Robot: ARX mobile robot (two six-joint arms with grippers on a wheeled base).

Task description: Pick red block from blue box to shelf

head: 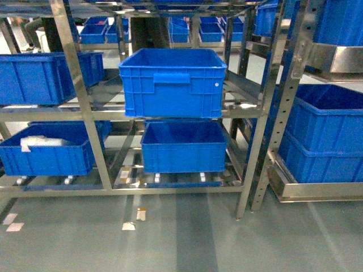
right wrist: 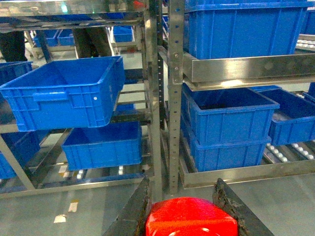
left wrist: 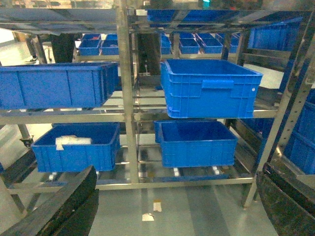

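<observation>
The red block (right wrist: 191,218) sits between the two fingers of the right pincer (right wrist: 189,216), at the bottom edge of the right wrist view; only its rounded upper part shows, and the dark fingers (right wrist: 133,211) close against it on either side. The right pincer is pinching the block. By appearance it is a small rigid plastic brick: judged light, stiff, not fragile, but smooth-sided and liable to slip or twist if the hold is slack. The flat opposite side faces are the sound place to grip; the stud on top offers no purchase.

Ahead of the right pincer and above it stands the shelf (right wrist: 175,98), a steel rack with perforated uprights. Ahead and to its left a bright blue ribbed crate (right wrist: 64,93) sits tilted on a middle tier, with another crate (right wrist: 101,147) on the tier below. Ahead and to the right, stacked crates (right wrist: 226,123) occupy the adjoining bay.

The left pincer (left wrist: 172,216) is spread wide, holding nothing, its fingers (left wrist: 64,206) at the lower corners of its own view, the shelf well ahead of it.

The turquoise blue box is not visible in any view. Judged stage: block in hand, placement on the shelf not yet done.
</observation>
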